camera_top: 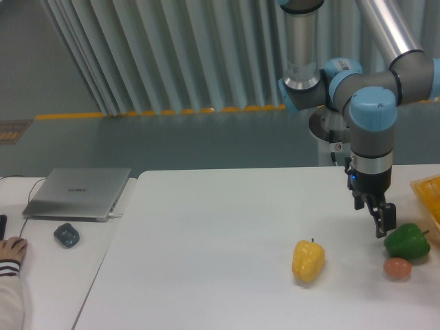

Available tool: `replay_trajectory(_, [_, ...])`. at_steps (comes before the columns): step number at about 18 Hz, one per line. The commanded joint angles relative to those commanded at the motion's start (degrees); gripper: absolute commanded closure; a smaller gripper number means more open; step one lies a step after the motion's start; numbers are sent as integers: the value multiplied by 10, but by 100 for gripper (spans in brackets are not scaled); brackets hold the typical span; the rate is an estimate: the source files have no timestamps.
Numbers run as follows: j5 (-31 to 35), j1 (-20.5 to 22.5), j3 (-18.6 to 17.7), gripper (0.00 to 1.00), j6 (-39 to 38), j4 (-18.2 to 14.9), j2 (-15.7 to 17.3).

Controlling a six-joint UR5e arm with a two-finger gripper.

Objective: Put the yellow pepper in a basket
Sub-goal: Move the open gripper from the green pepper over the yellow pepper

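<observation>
Yellow pepper [309,260] glossy, prob slippery, light; grab across lobes. Gripper [382,223] empty beside green pepper [407,241]; open.

Only a corner of the basket [427,190] shows, cut off by the right edge. The gripper [382,221] fingers overlap darkly, but are open. A person's hand [10,249] is cropped at the left.

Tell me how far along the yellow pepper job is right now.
Nothing looks done yet. The yellow pepper sits on the table, apart from the claw, which hangs empty beside the green pepper. Still left: grabbing the yellow pepper and carrying it to the basket at the right edge.
</observation>
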Motion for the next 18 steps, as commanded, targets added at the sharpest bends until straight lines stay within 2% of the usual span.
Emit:
replay_trajectory(3, [0,-1,0,0,-3,1,-2])
replay_trajectory(7, [3,-18,2,0,-75,4,-10])
replay_trajectory(11, [15,-47,1,0,-208,11,-25])
replay_trajectory(12, [15,-55,1,0,-250,23,-30])
replay_trajectory(15, [11,-74,1,0,-302,44,-33])
replay_trajectory(18, [15,-99,-1,0,-388,83,-45])
